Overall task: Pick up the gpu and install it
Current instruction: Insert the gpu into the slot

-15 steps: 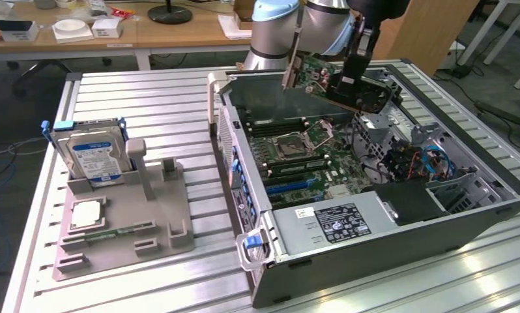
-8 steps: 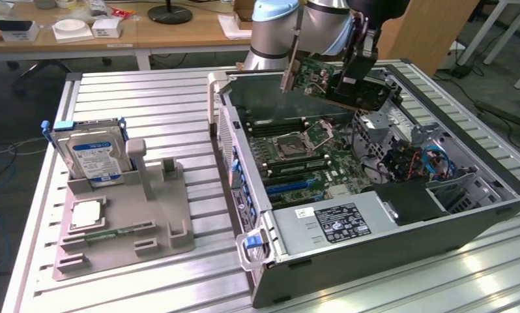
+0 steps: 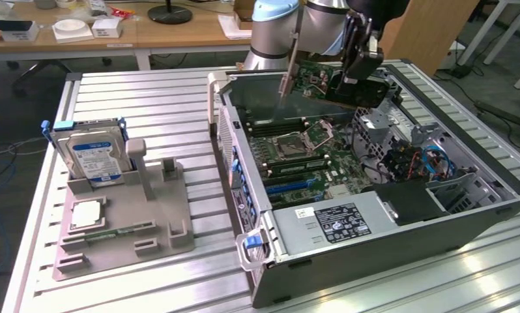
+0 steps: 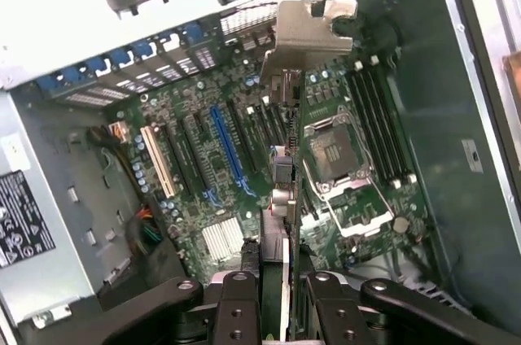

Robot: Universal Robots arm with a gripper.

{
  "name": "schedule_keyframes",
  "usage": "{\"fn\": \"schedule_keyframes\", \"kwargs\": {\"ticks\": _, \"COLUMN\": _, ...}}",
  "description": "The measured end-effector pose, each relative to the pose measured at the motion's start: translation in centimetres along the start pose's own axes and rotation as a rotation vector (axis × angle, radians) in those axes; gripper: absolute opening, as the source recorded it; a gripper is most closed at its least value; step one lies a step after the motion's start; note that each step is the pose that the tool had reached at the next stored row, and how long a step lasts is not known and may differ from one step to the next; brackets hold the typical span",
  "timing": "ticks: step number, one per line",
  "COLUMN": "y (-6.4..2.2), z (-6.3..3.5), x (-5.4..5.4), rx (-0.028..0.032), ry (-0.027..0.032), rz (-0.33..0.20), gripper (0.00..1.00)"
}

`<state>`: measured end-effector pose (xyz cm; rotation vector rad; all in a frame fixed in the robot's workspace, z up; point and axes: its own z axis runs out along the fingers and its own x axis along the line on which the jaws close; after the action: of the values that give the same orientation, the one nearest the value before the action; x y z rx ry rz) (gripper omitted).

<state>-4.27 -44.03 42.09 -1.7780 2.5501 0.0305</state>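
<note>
over open case [image 3: 390, 261], gpu [image 3: 317, 77] edgewise in claw [image 4: 281, 284], bracket [image 4: 308, 36] outward

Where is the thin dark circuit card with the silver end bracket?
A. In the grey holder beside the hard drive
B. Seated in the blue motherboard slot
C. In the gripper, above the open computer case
C: the black gripper clamps the thin dark circuit card in the air over the open black computer case, above the green motherboard.

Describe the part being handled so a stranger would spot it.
Find the open black computer case on the slatted metal table. Above it, the black pincer grips a thin green circuit card with a silver bracket. It alone hangs in the air.
</note>
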Motion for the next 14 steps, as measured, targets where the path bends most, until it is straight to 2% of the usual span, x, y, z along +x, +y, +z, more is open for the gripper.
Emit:
{"fn": "schedule_keyframes", "kwargs": {"ticks": 6, "y": 0.0, "z": 0.01, "x": 0.0, "rx": -0.0042, "ry": 0.0, "rz": -0.109, "gripper": 0.27}}
{"fn": "schedule_keyframes", "kwargs": {"ticks": 14, "y": 0.0, "z": 0.06, "x": 0.0, "rx": -0.0087, "ry": -0.0005, "rz": -0.23, "gripper": 0.27}}
